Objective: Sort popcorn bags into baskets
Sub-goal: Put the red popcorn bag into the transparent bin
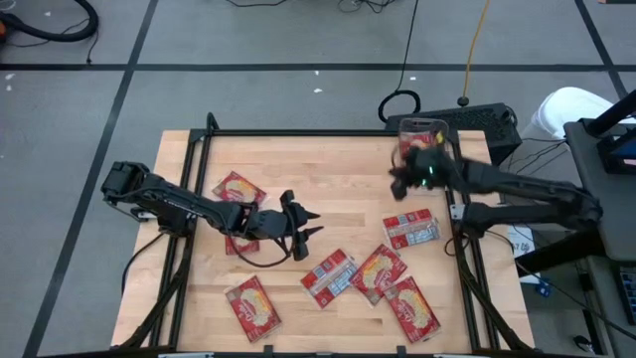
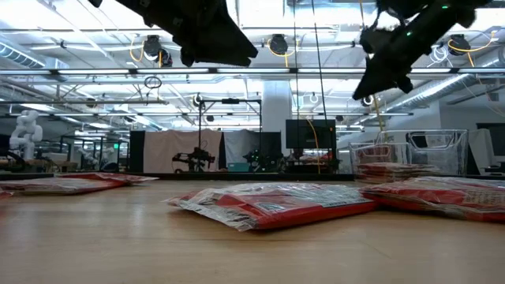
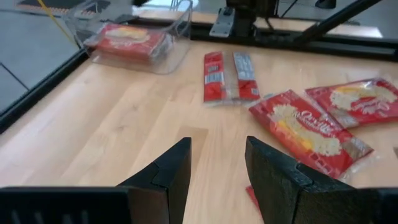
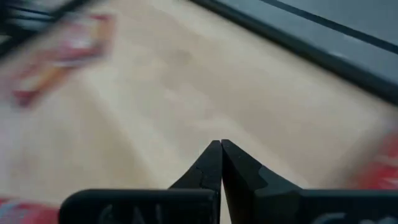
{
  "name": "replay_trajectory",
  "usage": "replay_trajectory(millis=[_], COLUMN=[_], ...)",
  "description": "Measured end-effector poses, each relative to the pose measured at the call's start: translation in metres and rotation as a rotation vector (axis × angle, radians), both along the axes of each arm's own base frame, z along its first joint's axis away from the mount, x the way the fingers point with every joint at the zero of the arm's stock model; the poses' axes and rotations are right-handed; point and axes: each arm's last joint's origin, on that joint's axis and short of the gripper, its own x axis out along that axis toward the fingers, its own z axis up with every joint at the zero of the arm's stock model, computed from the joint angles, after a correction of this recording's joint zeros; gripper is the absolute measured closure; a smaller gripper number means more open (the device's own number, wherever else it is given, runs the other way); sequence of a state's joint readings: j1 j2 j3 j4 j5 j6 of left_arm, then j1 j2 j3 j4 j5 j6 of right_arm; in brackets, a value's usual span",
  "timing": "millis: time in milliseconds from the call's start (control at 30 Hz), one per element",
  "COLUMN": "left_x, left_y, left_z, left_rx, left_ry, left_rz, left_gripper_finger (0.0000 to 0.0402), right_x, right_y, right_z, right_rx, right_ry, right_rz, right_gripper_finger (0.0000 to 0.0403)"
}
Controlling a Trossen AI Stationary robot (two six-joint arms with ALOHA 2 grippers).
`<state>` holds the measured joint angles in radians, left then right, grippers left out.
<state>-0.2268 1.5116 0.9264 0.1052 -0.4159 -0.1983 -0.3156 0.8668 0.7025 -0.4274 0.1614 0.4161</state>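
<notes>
Several popcorn bags (image 1: 329, 275) lie loose on the table (image 1: 338, 174), so I hold my left gripper (image 1: 304, 230) parted and empty above them, while my right gripper (image 1: 397, 184), pinched shut on nothing, hangs beside the basket (image 1: 424, 130).

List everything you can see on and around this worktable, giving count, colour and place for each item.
popcorn bags: about seven loose, red with cream ovals, scattered over the table; one lies partly under the left arm
basket: one, clear plastic, at the table's right edge, red packets inside
table: one, light wood, black frame
black box: one, off the table beside the basket
left gripper: one, dark, open and empty, over the table's middle
right gripper: one, dark, shut and empty, close to the basket
</notes>
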Motion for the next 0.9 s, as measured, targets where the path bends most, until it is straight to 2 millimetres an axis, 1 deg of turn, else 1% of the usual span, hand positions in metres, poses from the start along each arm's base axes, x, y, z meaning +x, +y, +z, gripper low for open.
replay_trajectory(millis=[100, 233, 367, 467, 667, 800, 900], left_x=[-0.002, -0.006, -0.010, -0.014, -0.023, -0.032, -0.040], left_y=[0.000, -0.001, -0.006, -0.011, -0.024, -0.028, -0.027], left_z=[-0.003, -0.009, -0.014, -0.017, -0.023, -0.029, -0.035], left_rx=[-0.026, -0.073, -0.127, -0.176, -0.230, -0.236, -0.204], left_ry=[0.032, 0.084, 0.131, 0.149, 0.214, 0.295, 0.359], left_rz=[0.018, 0.048, 0.076, 0.099, 0.118, 0.151, 0.214], left_gripper_finger=[0.0245, 0.0245, 0.0245, 0.0245, 0.0245, 0.0245, 0.0245], right_x=[0.009, 0.018, 0.023, 0.028, 0.036, 0.040, 0.042], right_y=[0.025, 0.049, 0.064, 0.070, 0.083, 0.093, 0.100], right_z=[-0.019, -0.042, -0.061, -0.067, -0.078, -0.084, -0.086], right_rx=[-0.036, -0.129, -0.234, -0.282, -0.289, -0.287, -0.279], right_ry=[-0.131, -0.282, -0.318, -0.304, -0.278, -0.284, -0.294], right_rz=[0.093, 0.181, 0.221, 0.266, 0.337, 0.382, 0.408], right_gripper_finger=[0.0401, 0.0401, 0.0401, 0.0401, 0.0401, 0.0401, 0.0401])
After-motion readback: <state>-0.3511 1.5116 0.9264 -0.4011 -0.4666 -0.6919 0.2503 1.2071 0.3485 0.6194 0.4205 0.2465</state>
